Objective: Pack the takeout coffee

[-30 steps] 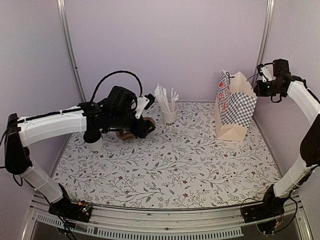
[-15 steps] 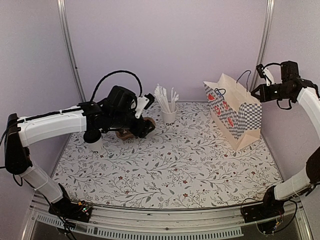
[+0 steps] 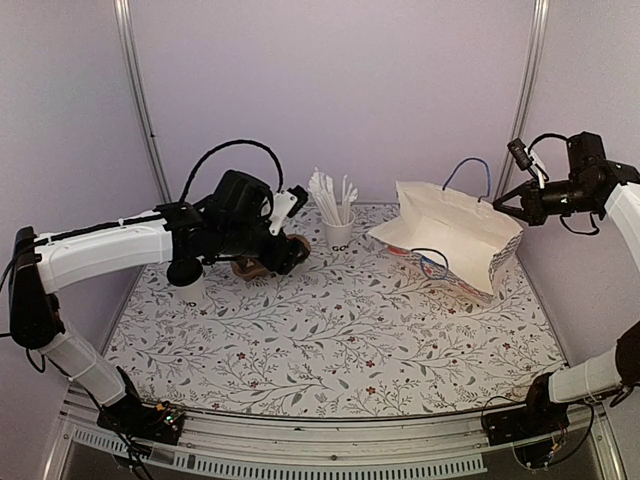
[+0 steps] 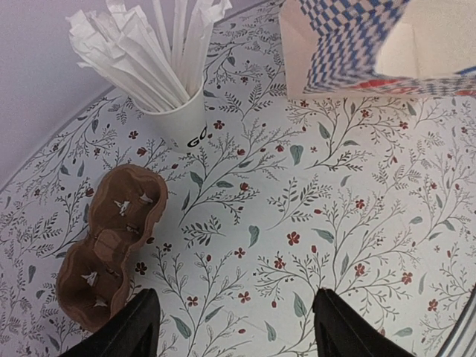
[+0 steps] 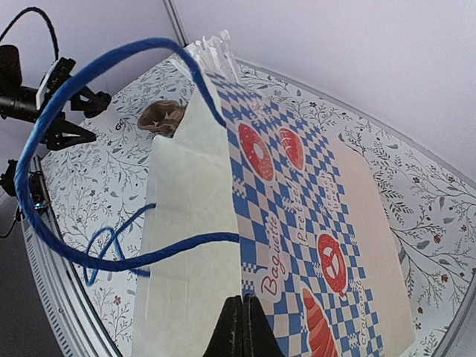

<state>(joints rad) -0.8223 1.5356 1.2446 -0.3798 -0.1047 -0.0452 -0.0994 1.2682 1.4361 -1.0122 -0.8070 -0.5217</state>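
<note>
White paper bag [image 3: 450, 215] with blue checks lies tilted at 2 o'clock, pinched by right jaws; left jaws hang spread over brown pulp carrier [image 4: 111, 238]

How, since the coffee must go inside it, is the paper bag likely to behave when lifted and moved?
Probably light: the paper bag rests tilted on the table, pinched by the shut right claw alone. Likely floppy: its thin paper walls and loose blue cord handles suggest it will sag and swing. With so narrow a grip, it may twist easily.
</note>
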